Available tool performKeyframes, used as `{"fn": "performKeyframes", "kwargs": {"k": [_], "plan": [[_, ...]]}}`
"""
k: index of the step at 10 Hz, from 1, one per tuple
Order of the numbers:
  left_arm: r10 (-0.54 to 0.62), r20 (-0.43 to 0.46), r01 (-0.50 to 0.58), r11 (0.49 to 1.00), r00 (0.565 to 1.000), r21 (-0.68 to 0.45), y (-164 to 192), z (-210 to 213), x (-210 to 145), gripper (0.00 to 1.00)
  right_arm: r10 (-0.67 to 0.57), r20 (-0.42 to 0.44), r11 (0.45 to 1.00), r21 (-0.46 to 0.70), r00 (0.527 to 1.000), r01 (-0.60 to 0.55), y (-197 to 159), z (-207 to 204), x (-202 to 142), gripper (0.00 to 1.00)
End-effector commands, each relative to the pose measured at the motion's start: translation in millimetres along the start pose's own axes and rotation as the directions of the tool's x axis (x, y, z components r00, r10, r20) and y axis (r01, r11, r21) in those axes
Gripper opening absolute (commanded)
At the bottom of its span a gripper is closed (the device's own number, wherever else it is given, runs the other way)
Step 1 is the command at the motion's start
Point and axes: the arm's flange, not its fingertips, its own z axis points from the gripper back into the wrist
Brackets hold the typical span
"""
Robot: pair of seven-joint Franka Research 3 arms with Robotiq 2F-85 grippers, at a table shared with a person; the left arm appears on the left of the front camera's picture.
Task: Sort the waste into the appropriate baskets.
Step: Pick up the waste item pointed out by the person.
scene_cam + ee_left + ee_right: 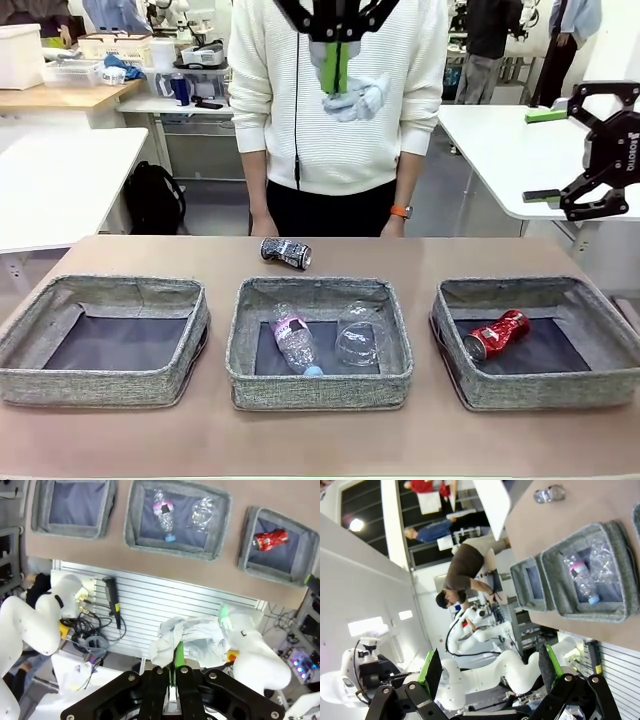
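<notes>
The left basket sat far below the left gripper's fingertips and off to their left, with nothing in it. The left gripper hung high over the middle of the table, its fingers clenched on the white paper wad, which bulged out beside and beneath the green pads. Well under those fingers, the middle basket held the clear bottle and the clear plastic cup. Just past its far wall, the black-and-white can lay on its side on the bare tabletop. The right basket held the red can, well below the right gripper, whose fingers stood released and spread wide with nothing between them. By my reckoning three pieces were sorted, the wad was on its way, likely to the bare left basket, and the loose can was left to do. The tabletop was plain brown and flat. A person in a white sweater stood at its far edge, white tables flanked the room, and a black backpack sat on the floor.
</notes>
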Motion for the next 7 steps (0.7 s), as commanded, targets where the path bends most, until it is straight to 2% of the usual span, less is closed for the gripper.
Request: {"fn": "performKeyframes", "kwargs": {"k": [1, 7], "plan": [[0.024, 0.008, -0.024, 1.0, 1.0, 0.017, 8.3, -7.6, -1.8, 0.01, 0.005, -0.003, 1.0, 0.026, 1.0, -0.005, 2.7, -0.5, 0.1, 1.0], [0.024, 0.008, -0.024, 1.0, 1.0, 0.017, 8.3, -7.6, -1.8, 0.01, 0.005, -0.003, 1.0, 0.026, 1.0, -0.005, 2.7, -0.5, 0.1, 1.0]]}}
